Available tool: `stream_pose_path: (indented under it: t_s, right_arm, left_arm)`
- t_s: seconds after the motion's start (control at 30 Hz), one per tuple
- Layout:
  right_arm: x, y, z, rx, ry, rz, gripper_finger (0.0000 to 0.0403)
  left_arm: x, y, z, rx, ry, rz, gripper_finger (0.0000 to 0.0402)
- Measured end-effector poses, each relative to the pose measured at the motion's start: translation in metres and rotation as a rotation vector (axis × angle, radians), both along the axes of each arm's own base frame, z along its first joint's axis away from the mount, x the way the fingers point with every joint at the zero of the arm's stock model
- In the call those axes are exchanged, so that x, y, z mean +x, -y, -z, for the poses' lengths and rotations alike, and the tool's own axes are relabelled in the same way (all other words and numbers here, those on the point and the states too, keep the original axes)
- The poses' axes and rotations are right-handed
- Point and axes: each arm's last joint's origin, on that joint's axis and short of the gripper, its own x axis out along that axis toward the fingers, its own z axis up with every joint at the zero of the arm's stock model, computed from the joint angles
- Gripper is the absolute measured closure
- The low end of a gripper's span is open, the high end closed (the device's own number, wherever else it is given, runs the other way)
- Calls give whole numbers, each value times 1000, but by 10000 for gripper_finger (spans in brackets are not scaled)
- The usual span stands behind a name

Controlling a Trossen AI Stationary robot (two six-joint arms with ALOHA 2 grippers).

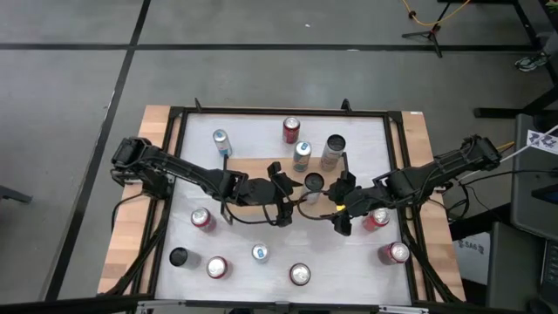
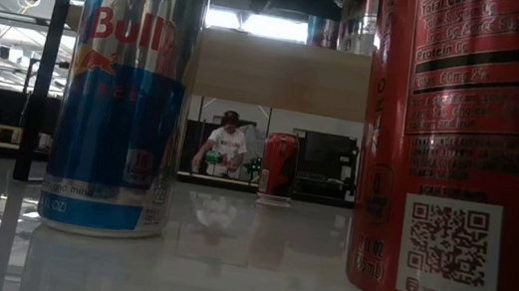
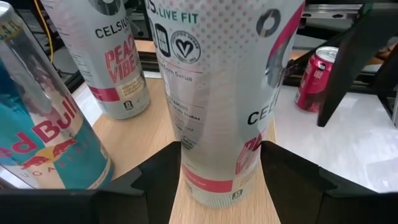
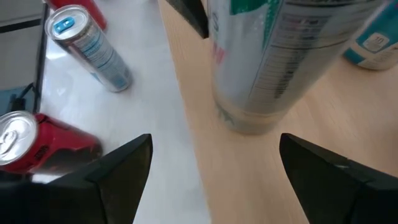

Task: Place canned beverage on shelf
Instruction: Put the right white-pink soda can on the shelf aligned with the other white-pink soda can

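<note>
Celsius can (image 1: 314,182) stands upright on the shelf (image 1: 253,166), on the light wooden top board near its middle, black lid up in the high view; in the left wrist view the same can (image 3: 217,106) fills the frame, base on the wood. Left gripper (image 1: 283,194) is at the can from the left side, its fingers (image 3: 155,180) spread to either side of the can's lower body, close to the sides, contact can't be told. Right gripper (image 1: 342,202) sits just right of the can, fingers (image 4: 118,168) spread wide with the can's base (image 4: 261,81) ahead of them, not touching. On the same board: a second Celsius can (image 1: 332,152) farther back and a teal Red Bull can (image 1: 302,155) beside it, both upright. White tabletop (image 1: 253,231) around the shelf holds loose cans: red can (image 1: 291,130) at the far edge, blue can (image 1: 221,142) far left, red can (image 1: 202,218) near the left arm, black-top can (image 1: 179,256), red can (image 1: 217,267), small blue can (image 1: 260,253), silver-top can (image 1: 300,275), red can (image 1: 394,253) at right, another red can (image 1: 377,217) partly under the right arm. Low view: big Red Bull can (image 2: 126,88) and red can with QR code (image 2: 469,153) close up, a person (image 2: 227,146) in the room behind.
</note>
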Motion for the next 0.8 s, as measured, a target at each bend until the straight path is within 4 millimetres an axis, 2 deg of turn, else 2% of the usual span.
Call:
stream_pose_path:
  t_s: [0.43,0.63,0.8]
  right_arm:
    - [-1,-2,1,56,-34,-57,61]
    - [-3,-2,1,65,-48,-69,61]
    - [-12,2,-4,45,-58,-55,61]
  left_arm:
    - [-9,11,11,37,-118,-26,190]
    - [-11,9,10,26,-86,-159,190]
    - [-10,3,10,-19,-57,-224,190]
